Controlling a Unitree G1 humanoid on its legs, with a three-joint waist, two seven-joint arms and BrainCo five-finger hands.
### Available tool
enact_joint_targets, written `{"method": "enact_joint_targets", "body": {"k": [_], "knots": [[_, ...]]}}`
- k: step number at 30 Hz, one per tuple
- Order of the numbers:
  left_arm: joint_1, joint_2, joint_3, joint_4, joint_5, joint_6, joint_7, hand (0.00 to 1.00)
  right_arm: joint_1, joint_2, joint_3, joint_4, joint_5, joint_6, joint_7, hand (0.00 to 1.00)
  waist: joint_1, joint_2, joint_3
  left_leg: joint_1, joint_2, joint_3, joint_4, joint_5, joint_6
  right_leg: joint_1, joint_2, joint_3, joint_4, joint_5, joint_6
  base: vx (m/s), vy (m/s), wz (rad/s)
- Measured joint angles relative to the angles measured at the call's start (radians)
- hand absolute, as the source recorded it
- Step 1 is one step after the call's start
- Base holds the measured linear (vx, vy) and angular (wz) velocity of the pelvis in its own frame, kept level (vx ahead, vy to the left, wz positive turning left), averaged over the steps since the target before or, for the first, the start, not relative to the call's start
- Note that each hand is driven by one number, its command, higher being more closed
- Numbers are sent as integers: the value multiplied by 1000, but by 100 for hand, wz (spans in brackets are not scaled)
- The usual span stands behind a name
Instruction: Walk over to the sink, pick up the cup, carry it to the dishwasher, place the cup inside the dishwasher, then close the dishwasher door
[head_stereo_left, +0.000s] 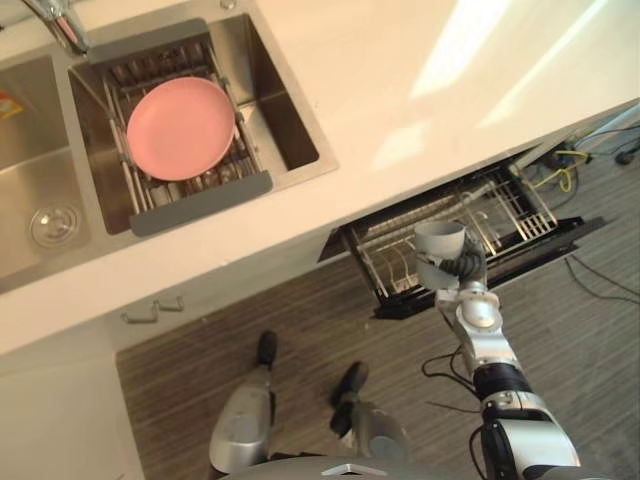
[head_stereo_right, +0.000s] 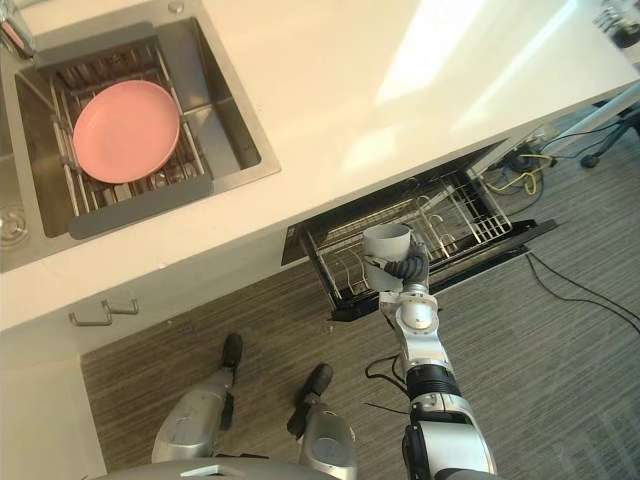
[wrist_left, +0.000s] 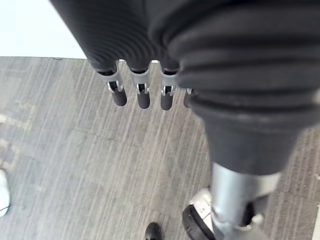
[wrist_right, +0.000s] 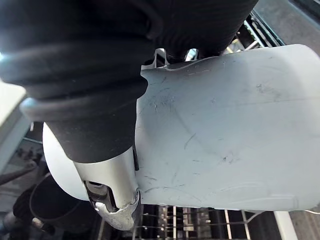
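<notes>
Left hand (wrist_left: 143, 97) hangs slack, fingers straight, holding nothing – bare floor (wrist_left: 75, 165) under it. Well off to the right hand's left, the sink (head_stereo_left: 290, 120) holds a drying rack (head_stereo_left: 200, 195) w/ a pink plate (head_stereo_left: 180, 128); no cup in there. Right hand (head_stereo_left: 462, 265) is clenched round the grey cup (head_stereo_left: 438, 240), fingers curled across its side, mouth up. The cup hovers over the dishwasher rack (head_stereo_left: 505, 210), which is pulled out from under the counter (head_stereo_left: 420, 90) – its wires lie just below and beyond the hand.

Step in hand, prob.: lowering the cup in.

Risks:
- The cup looks close to the rack's near edge, so an early release could tip it out onto the floor.
- Set down on upright wires, it may land tilted & roll.
- A rack left out would foul the closing step.
</notes>
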Motion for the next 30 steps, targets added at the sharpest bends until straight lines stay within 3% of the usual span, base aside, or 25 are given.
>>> {"method": "enact_joint_targets", "body": {"k": [4, 7, 12, 14, 17, 20, 25, 26, 30], "knots": [[-47, 2, -13, -20, 118, -144, 113, 0, -80, -56, 37, 17, -35, 25, -26, 100, -2, 7, 59, -29, 7, -11, 0, 21, 0, -27, 8, 0, 4, 10, -6, -19, -22, 4], [-90, 20, -76, -21, 192, -204, 133, 0, -124, -94, 65, 38, -38, 44, -34, 100, -2, 7, 80, -47, 9, -11, 0, 30, -2, -44, 10, 0, 4, 18, -7, 0, 0, 0], [-166, 51, -170, -46, 107, -268, 148, 0, -173, -127, 111, 67, -45, 84, -43, 100, -6, 12, 102, -88, 9, -20, 0, 43, -1, -81, 10, -3, 7, 21, -13, -6, -12, 4], [-199, 56, -220, -83, 84, -299, 147, 0, -186, -129, 118, 72, -126, 78, -88, 100, -7, 22, 116, -119, 6, -39, 0, 57, -2, -103, 9, -17, 10, 22, -14, -6, -27, 22], [-200, 63, -263, -120, 80, -305, 153, 0, -187, -132, 131, 55, -200, 92, -162, 100, -25, 41, 138, -136, 7, -67, -1, 66, 0, -106, 5, -24, 23, 18, -10, 1, -18, 33], [-197, 71, -284, -134, 81, -296, 151, 0, -182, -132, 145, 11, -221, 126, -161, 100, -23, 43, 140, -154, 6, -62, 0, 70, -2, -127, 5, -6, 29, 15, -7, -3, 0, 9], [-198, 78, -301, -128, 16, -214, 98, 0, -202, -132, 157, 27, -207, 151, -137, 100, -24, 60, 148, -161, 5, -51, 0, 72, -3, -137, 1, 1, 28, 20, 0, -5, -6, -2], [-198, 83, -307, -119, -4, -196, 85, 0, -214, -132, 157, 46, -180, 160, -120, 0, -24, 61, 148, -161, 4, -50, -1, 71, -5, -137, 0, 1, 27, 20, 1, 0, 0, 0], [-211, 86, -308, -76, -6, -158, 43, 0, -247, -138, 154, 84, -126, 199, -31, 0, -27, 63, 149, -162, 5, -46, -1, 67, -10, -137, 1, 2, 22, 20, 2, 0, 0, 0]]}}
